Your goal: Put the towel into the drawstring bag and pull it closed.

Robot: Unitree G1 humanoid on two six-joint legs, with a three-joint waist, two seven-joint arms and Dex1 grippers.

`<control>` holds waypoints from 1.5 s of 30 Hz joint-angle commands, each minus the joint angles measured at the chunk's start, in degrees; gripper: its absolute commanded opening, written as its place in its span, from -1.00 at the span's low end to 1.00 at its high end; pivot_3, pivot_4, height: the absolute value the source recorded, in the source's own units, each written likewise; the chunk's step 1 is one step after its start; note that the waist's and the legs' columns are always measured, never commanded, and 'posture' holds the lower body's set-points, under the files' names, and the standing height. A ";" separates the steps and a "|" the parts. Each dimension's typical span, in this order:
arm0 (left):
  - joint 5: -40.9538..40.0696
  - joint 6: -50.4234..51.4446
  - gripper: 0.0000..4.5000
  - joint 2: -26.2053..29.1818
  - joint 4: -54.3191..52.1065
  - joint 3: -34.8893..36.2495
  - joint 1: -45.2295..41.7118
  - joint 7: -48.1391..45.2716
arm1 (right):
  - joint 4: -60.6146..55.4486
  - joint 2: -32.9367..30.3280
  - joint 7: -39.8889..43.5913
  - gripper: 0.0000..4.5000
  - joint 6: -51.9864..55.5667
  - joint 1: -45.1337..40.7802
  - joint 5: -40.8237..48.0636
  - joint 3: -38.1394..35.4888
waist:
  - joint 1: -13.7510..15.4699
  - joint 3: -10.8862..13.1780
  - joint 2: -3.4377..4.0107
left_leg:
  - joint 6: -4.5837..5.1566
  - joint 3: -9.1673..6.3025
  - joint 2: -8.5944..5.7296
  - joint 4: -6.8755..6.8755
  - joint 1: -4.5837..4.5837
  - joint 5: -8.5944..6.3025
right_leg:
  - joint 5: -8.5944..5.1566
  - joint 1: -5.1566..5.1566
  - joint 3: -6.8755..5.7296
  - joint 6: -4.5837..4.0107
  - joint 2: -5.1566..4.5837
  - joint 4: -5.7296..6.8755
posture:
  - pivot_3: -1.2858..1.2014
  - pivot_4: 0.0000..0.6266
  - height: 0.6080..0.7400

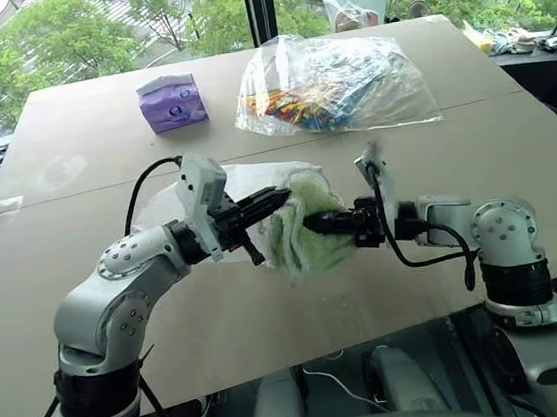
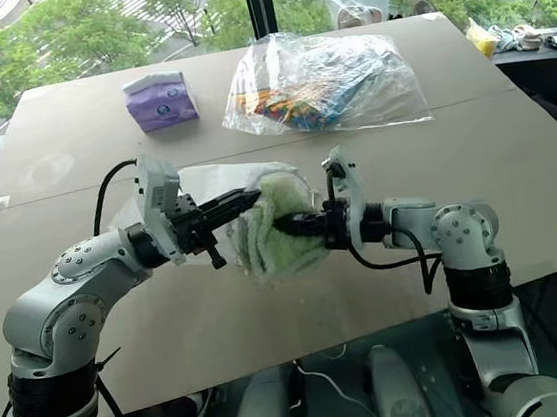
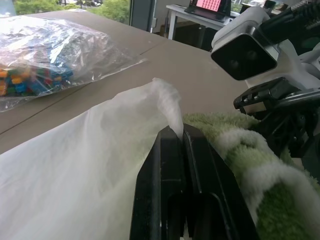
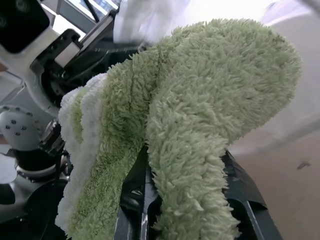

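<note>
White fabric of the drawstring bag (image 1: 171, 195) is being pinched at its mouth edge by the left gripper (image 1: 280, 199), whose jaws are clamped fully together on it, with the pouch trailing left over the table (image 1: 514, 156). Immediately to the right, the towel (image 1: 306, 227) is hanging bunched against that edge, its long axis drooping downward. The right gripper (image 1: 313, 225) is gripping the towel from the right and pointing left toward the bag mouth.

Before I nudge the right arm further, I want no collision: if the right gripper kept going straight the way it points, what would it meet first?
Beyond the towel it holds, the right gripper would probably meet the left gripper pinching the drawstring bag; depth is unclear.
</note>
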 commanded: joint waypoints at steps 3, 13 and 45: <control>-1.53 -1.46 -1.00 0.37 -4.19 -0.81 1.07 -1.37 | 1.37 2.83 -2.84 -0.94 -4.35 -1.08 -0.88 -2.63 | -0.12 0.00 0.00 | 0.00 0.02 0.00 0.00 0.02 0.00 | 0.00 0.00 0.03 0.00 0.00 0.01 | 0.03 -0.52 1.00; -3.11 -1.50 -1.00 2.43 -4.32 -2.05 1.83 -4.43 | 10.35 19.15 -24.71 -0.94 -9.59 -4.52 14.76 -19.24 | -0.06 0.00 0.01 | 0.00 -0.03 0.01 -0.01 -0.05 0.00 | 0.00 -0.01 -0.03 -0.01 0.02 -0.02 | 0.03 -0.52 1.00; 10.98 -13.96 -1.00 -22.72 24.73 -8.29 -20.90 6.58 | 7.21 20.79 -61.69 0.97 -47.52 -9.89 32.64 -3.50 | -0.36 0.04 0.07 | 0.01 -0.24 0.00 0.05 -0.24 0.01 | 0.02 -0.10 -0.10 0.02 0.08 0.00 | 0.03 -0.52 1.00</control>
